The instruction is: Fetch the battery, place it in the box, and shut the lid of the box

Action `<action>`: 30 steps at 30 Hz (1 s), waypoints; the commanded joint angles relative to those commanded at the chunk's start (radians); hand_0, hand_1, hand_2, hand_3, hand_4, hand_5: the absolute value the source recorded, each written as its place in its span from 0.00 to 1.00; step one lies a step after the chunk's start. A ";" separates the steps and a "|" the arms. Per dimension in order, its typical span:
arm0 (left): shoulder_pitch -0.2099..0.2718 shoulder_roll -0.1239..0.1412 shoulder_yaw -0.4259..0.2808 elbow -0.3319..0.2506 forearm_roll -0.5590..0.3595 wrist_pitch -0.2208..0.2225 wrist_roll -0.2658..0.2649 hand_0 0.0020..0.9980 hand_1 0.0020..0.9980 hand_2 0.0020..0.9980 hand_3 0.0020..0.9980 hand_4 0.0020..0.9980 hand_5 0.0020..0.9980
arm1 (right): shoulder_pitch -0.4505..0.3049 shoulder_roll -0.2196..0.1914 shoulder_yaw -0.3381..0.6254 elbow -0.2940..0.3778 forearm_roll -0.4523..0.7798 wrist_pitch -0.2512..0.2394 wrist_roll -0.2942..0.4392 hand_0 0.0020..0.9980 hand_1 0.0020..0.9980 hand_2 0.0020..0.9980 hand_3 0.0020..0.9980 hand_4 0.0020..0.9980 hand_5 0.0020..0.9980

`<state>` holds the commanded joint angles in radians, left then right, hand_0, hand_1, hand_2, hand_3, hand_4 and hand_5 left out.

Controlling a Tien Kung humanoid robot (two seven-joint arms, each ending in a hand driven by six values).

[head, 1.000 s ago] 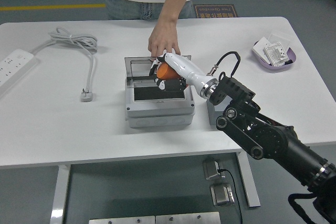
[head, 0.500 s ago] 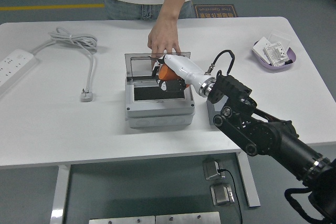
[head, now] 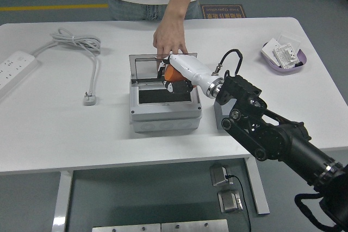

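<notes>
One arm is working: the right hand [head: 173,77] hangs over the open grey box [head: 165,103], its fingers curled round the orange battery [head: 174,73], which sits above the box's back part near the raised lid [head: 147,67]. A person's hand [head: 169,41] rests at the lid's top edge, apparently steadying it. My worry is that the battery may catch on the rim or drop askew, or that the lid may tip onto the robot's fingers if the person lets go.
</notes>
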<state>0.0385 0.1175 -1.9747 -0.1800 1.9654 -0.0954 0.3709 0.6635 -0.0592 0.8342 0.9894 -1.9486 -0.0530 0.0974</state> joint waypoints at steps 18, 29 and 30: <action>-0.001 -0.001 0.007 0.000 -0.002 0.001 0.001 0.59 0.40 0.60 0.64 0.72 0.24 | -0.019 0.010 -0.008 0.018 0.083 -0.022 0.018 0.28 0.43 0.52 0.60 0.66 0.23; -0.005 -0.002 0.014 0.000 -0.001 0.000 0.000 0.59 0.40 0.60 0.64 0.72 0.24 | -0.031 0.015 0.008 0.006 0.084 -0.023 0.019 0.29 0.43 0.52 0.58 0.75 0.31; -0.005 -0.002 0.014 0.000 -0.001 0.000 0.000 0.59 0.40 0.60 0.64 0.72 0.24 | -0.031 0.015 0.008 0.006 0.084 -0.023 0.019 0.29 0.43 0.52 0.58 0.75 0.31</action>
<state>0.0335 0.1152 -1.9610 -0.1800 1.9646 -0.0954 0.3711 0.6327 -0.0446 0.8424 0.9949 -1.8649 -0.0759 0.1164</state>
